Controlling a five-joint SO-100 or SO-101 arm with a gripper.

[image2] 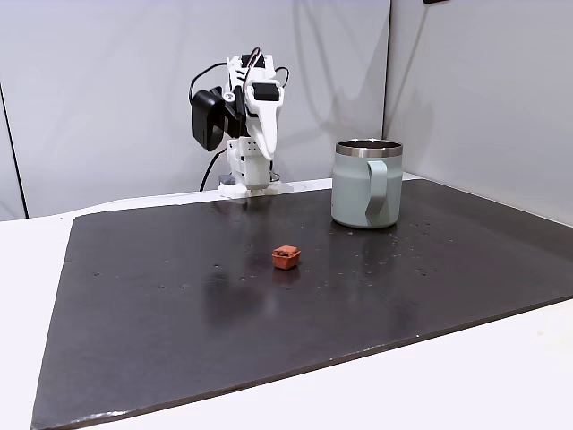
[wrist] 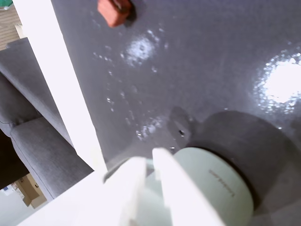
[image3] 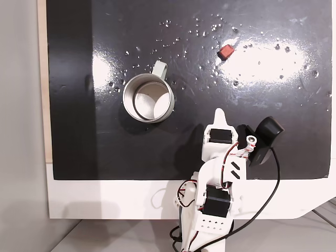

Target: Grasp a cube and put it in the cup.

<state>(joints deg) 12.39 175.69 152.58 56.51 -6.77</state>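
Observation:
The small reddish-brown cube (image2: 286, 257) lies alone near the middle of the black mat; from above the cube (image3: 227, 51) is at the upper right, and the wrist view catches the cube (wrist: 114, 12) at its top edge. The pale grey-green cup (image2: 358, 188) stands upright at the back right of the mat, handle toward the camera; the view from above looks into the cup (image3: 125, 100), which holds nothing. My gripper (image2: 267, 154) hangs folded by the arm's base, shut and holding nothing. Its tip (image3: 219, 112) is well short of the cube, and the cup wall (wrist: 221, 188) lies just beyond the white fingers (wrist: 136, 179).
The black mat (image2: 179, 296) covers most of a white table (image2: 501, 376). Grey walls stand behind and to the right. A grey sofa (wrist: 28, 132) lies past the table edge in the wrist view. The arm's base (image3: 210, 210) sits off the mat's far edge.

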